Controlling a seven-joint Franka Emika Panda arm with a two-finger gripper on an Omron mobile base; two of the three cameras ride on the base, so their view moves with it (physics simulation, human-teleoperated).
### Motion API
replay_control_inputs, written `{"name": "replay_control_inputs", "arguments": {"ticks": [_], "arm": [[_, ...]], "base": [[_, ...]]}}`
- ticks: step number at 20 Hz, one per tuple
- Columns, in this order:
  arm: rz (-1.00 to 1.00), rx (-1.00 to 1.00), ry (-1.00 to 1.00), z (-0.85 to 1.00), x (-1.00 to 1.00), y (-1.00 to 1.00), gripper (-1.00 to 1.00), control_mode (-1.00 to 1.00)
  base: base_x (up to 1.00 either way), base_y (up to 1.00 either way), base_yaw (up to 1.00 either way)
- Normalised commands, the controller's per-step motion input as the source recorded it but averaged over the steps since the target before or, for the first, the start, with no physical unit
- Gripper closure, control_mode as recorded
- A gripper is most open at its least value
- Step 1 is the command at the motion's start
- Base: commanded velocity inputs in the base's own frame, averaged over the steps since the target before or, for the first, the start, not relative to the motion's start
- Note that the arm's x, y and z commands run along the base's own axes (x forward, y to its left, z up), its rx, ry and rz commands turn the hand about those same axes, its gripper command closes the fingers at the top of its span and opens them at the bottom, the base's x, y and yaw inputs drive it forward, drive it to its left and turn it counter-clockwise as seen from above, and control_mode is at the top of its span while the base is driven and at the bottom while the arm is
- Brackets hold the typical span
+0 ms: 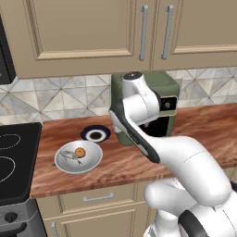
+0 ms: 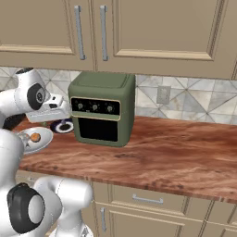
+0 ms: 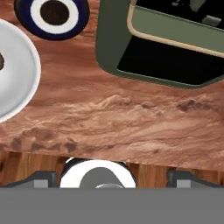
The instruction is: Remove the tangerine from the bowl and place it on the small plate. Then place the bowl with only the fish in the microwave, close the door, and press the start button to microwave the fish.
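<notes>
The light grey bowl (image 1: 78, 159) sits on the wooden counter near its left end, with the orange tangerine (image 1: 80, 152) and the small silvery fish (image 1: 70, 155) inside. Just behind it lies the small plate (image 1: 96, 134), dark navy with a pale ring. In the hand view my gripper (image 3: 113, 178) stands open above bare counter, nothing between its fingertips (image 3: 43, 179). There the bowl (image 3: 15, 74) is at the left edge and the small plate (image 3: 53, 15) at the top left. A dark corner of the microwave (image 1: 4, 60) shows at the upper left; its door is out of view.
An olive-green countertop oven (image 1: 152, 104) stands right behind my hand, against the tiled wall. A black stove (image 1: 14, 157) adjoins the counter's left end. The counter (image 2: 176, 148) runs on to the right of the oven. Cabinets hang overhead.
</notes>
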Motion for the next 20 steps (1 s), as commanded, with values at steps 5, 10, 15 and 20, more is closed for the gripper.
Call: {"name": "replay_control_inputs", "arguments": {"ticks": [5,10,15,20], "arm": [[-0.22,-0.06,0.19,-0.57,0.16,1.00,-1.00,-1.00],[-0.28,0.00,0.16,-0.43,0.41,1.00,-1.00,-1.00],[-0.29,0.01,0.04,-0.16,0.20,0.86,-1.00,-1.00],[-0.29,0.02,-0.08,-0.19,-0.01,0.33,-1.00,-1.00]], "base": [[0.00,0.00,0.00],[0.00,0.00,0.00],[0.00,0.00,0.00],[0.00,0.00,0.00]]}}
